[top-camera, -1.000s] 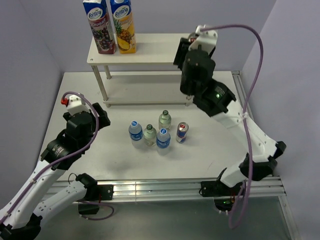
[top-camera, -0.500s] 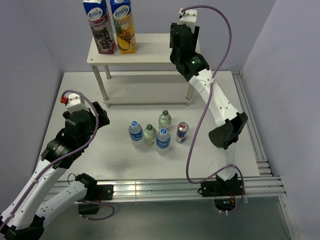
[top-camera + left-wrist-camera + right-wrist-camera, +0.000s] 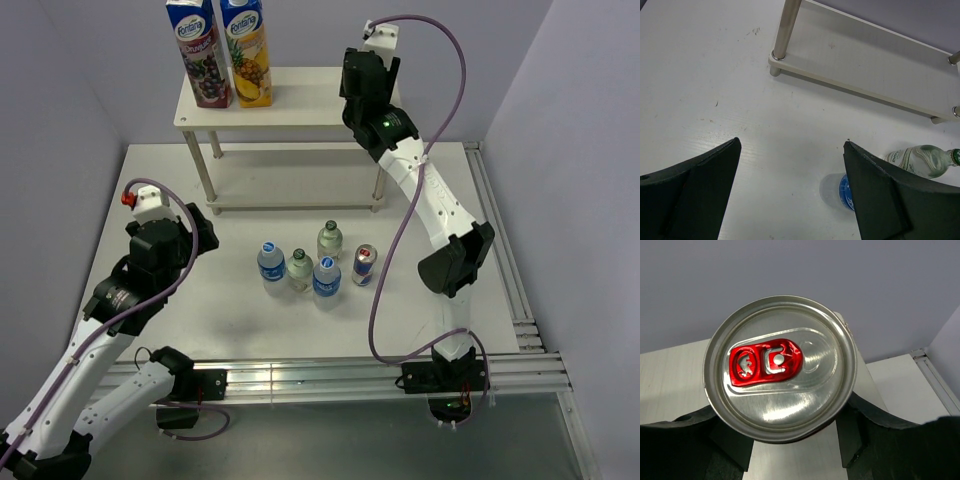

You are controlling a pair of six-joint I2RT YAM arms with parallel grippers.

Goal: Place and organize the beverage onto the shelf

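Observation:
My right gripper (image 3: 790,437) is shut on a silver can (image 3: 780,367) with a red pull tab, seen top-on. In the top view this gripper (image 3: 362,95) hangs over the right end of the white shelf's (image 3: 300,100) upper board, and its body hides the can. Two juice cartons stand on the upper board's left end, one purple (image 3: 198,50) and one yellow (image 3: 246,50). My left gripper (image 3: 792,142) is open over bare table, left of the bottles. A blue-capped bottle (image 3: 839,190) shows beside its right finger.
On the table in front of the shelf stand two blue-capped bottles (image 3: 271,266) (image 3: 326,279), two green-capped bottles (image 3: 299,268) (image 3: 329,240) and a second can (image 3: 365,264). The shelf's lower board (image 3: 875,65) holds nothing. Walls close in the left and right sides.
Since a second ago my right arm has straightened and carried the can down and slightly left over the shelf's right end. It has held still since. The left arm barely moved.

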